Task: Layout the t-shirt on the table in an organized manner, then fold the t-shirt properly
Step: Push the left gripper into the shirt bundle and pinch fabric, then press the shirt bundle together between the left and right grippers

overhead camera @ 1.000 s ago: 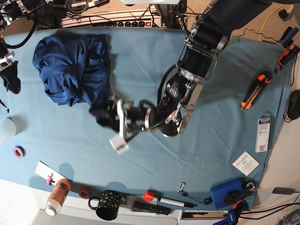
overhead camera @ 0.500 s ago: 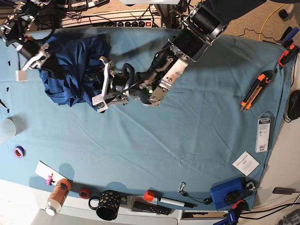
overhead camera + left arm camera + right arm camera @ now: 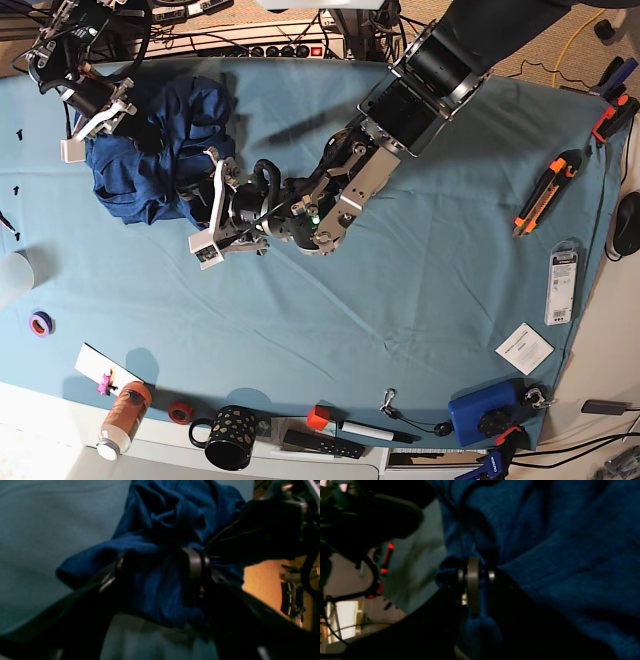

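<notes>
Where base blurs, wrist-view pincer (image 3: pixel 474 576) pinching t-shirt (image 3: pixel 557 542).

1. A robotics lab or workshop bench is suggested — two black robot arms (image 3: pixel 400 110) are mounted over a table (image 3: pixel 430 300) covered with a teal cloth.
2. Along the far edge, a power strip (image 3: pixel 285 48) and tangled cables are seen.
3. Hand tools are laid at the table's right side: an orange-and-black utility knife (image 3: pixel 545 192) and, near the corner, what may be an orange clamp (image 3: pixel 612 112) — it is partly cut off by the frame edge.
4. On the near rim, workshop clutter is gathered: tape rolls (image 3: pixel 40 323), a marker (image 3: pixel 372 431), a spotted black mug (image 3: pixel 230 436) and a blue case (image 3: pixel 487 410).
5. A packaged item (image 3: pixel 563 285) and a white card (image 3: pixel 524 348) are left on the cloth.
</notes>
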Available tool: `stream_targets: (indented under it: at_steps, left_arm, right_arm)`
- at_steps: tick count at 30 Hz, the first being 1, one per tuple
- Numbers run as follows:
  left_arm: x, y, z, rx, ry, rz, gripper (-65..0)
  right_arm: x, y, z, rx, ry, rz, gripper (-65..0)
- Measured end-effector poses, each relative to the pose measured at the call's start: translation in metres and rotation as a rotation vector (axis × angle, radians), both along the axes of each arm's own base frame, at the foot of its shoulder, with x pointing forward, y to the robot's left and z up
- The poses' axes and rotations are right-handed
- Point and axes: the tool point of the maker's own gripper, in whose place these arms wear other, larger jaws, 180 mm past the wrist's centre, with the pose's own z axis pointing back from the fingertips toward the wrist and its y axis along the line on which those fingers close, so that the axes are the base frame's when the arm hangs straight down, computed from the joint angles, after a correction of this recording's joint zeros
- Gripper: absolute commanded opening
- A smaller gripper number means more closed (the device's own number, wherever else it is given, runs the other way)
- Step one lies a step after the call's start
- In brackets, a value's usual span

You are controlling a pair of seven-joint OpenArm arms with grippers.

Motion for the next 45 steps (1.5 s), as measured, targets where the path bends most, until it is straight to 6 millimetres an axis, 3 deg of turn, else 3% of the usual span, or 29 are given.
stream_targets:
  at_steps: [4, 12, 20, 23, 28, 31, 37, 40, 45]
  left_arm:
    - [-0.003, -0.002, 0.005, -0.03, 0.017, -0.011, -38.6]
    - [-0.018, -0.013, 0.012, -0.093, -0.015, -0.072, -38.7]
    - [-0.039, -0.032, -0.005, -0.017, -0.223, -0.152, -38.6]
    - [-0.028, -0.03, -0.012, 0.051, -0.305, -0.125, -38.6]
    - [0.01, -0.03, 0.018, 0.059, -0.42, -0.099, -38.6]
    - [0.021, -0.028, 0.021, 0.078, -0.434, -0.07, -38.6]
    - [-0.001, -0.031, 0.014, 0.042, -0.373, -0.126, -38.6]
    - [-0.002, -0.032, 0.016, 0.038, -0.374, -0.136, -38.6]
    - [-0.024, -0.034, 0.02, -0.011, -0.388, -0.279, -38.6]
  right_arm:
    - [-0.004, -0.003, -0.009, -0.038, 0.041, 0.004, -63.2]
    - [-0.002, -0.001, -0.003, -0.012, 0.014, 0.001, -63.2]
    - [0.0, 0.001, 0.0, 0.004, -0.001, 0.0, -63.2]
    - [0.0, 0.001, 0.0, 0.003, -0.001, 0.0, -63.2]
    - [0.0, 0.001, 0.0, 0.003, -0.001, 0.0, -63.2]
    - [0.0, 0.001, 0.0, 0.003, -0.001, 0.0, -63.2]
    - [0.0, 0.001, 0.0, 0.003, -0.001, 0.0, -63.2]
    - [0.0, 0.001, 0.0, 0.003, -0.001, 0.0, -63.2]
    - [0.0, 0.001, 0.0, 0.003, -0.001, 0.0, -63.2]
